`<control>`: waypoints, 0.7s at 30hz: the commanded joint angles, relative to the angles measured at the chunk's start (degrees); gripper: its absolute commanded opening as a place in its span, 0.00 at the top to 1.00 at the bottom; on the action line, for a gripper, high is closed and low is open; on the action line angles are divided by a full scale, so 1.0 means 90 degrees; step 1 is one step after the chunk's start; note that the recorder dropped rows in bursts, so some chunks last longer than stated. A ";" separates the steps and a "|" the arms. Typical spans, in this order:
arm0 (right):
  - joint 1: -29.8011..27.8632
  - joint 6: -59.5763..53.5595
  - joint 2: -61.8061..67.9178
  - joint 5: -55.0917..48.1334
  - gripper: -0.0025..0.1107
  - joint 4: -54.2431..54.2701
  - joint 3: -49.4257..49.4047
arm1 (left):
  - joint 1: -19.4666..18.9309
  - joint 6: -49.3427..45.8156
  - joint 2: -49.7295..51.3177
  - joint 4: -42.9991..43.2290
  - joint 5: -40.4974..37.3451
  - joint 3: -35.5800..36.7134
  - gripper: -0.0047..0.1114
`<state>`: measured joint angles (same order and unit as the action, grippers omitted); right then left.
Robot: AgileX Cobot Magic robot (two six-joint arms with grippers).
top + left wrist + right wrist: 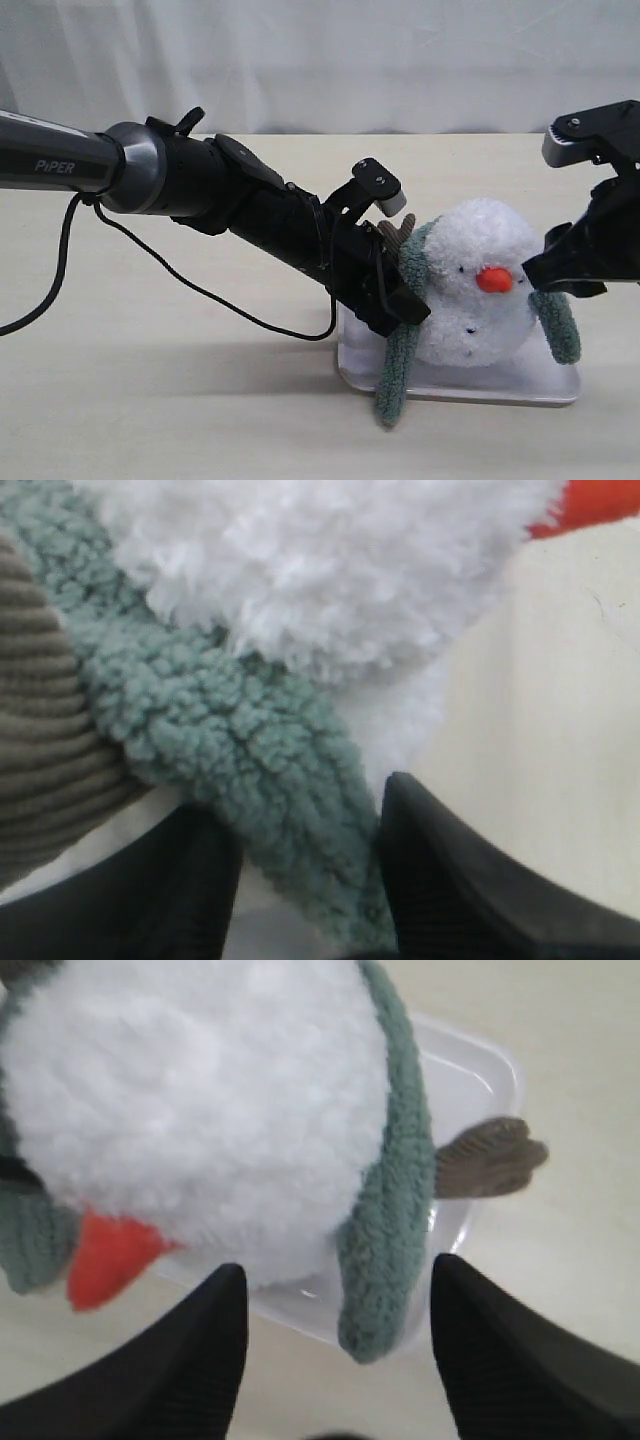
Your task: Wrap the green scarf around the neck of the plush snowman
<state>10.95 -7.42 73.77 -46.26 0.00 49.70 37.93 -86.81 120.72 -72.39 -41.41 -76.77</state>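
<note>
I see my left arm reaching in low across the pale table (150, 400), with the left gripper (400, 300) against the near flank of the plush snowman (478, 290). In the left wrist view its jaws are closed on the scarf. The green scarf (398, 368) runs down between the black fingers (450, 870), fluffy and not squeezed flat.

The snowman sits on a clear plastic tray (560, 388) at the middle right, its orange carrot nose (493, 280) pointing to the front. The scarf passes behind its head, beside a brown twig arm (398, 232). One end hangs over the tray's front edge and the other hangs beside the body on the right.

The right gripper (338, 1270) is close to the nose. Its jaws are parted wide, and the scarf's rounded end hangs between them, touching neither.
</note>
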 commanded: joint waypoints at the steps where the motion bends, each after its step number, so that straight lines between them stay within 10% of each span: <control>1: -0.0034 0.0355 0.0002 -0.0295 0.50 -0.0443 -0.0197 | 0.0008 -0.0038 -0.0011 0.0099 0.0055 -0.0004 0.59; 17: -0.0034 0.1095 0.0416 0.1579 0.51 -0.1073 -0.1265 | 0.0008 -0.0054 -0.0011 0.0204 -0.0020 -0.0004 0.59; 21: -0.0034 0.1082 0.0415 0.1685 0.70 -0.1073 -0.1265 | 0.0008 -0.0054 -0.0011 0.0190 -0.0027 -0.0004 0.59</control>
<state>10.95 1.96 77.40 -32.49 -8.75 38.54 37.93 -87.06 120.72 -70.55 -41.08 -76.77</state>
